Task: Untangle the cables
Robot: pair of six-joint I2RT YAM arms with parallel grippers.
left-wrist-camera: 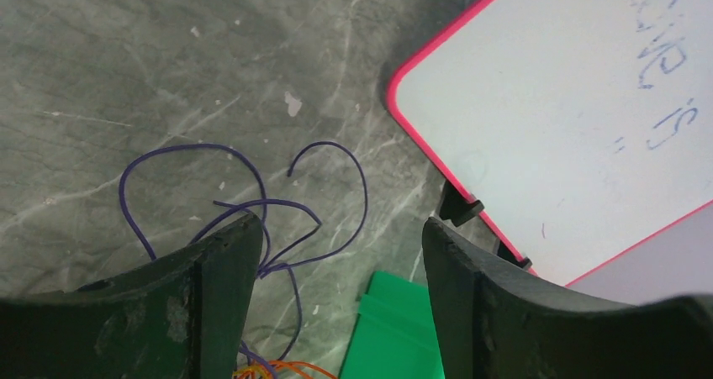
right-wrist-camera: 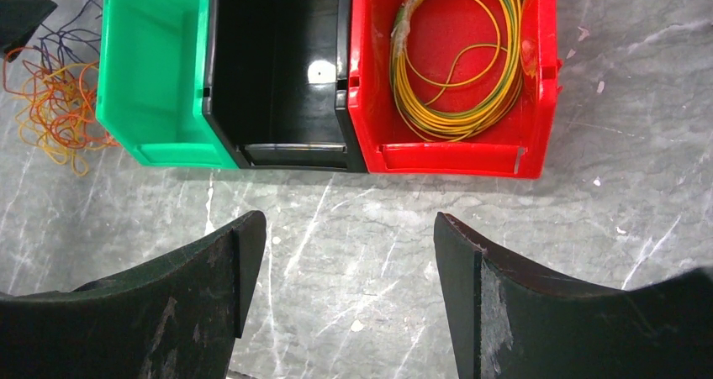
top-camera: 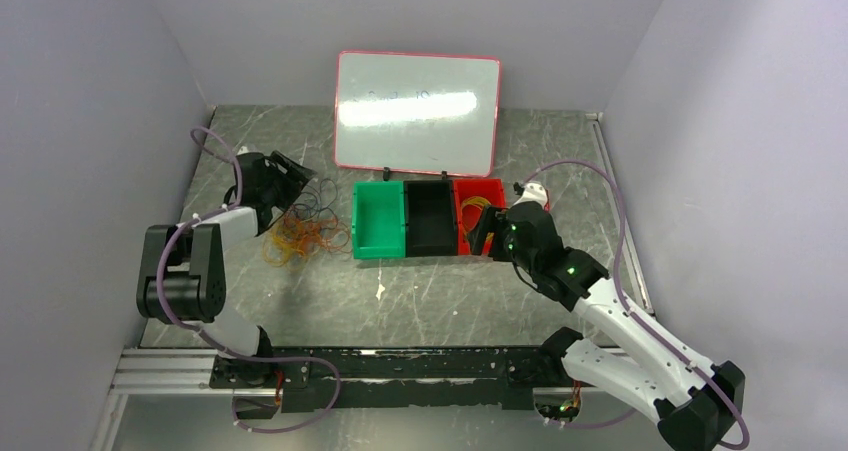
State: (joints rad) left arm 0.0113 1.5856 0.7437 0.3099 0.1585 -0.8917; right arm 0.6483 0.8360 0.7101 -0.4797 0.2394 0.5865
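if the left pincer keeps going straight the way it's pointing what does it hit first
Probably the dark purple cable loops lying on the table, right ahead of the open left pincer. Depth is unclear, so it could land on bare table inside a loop.

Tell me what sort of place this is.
Most likely a robotics lab test cell, not a home or workshop: plain walls box in a marbled table, two arms are bolted to a metal rail, and a whiteboard stands behind three colour-coded bins.
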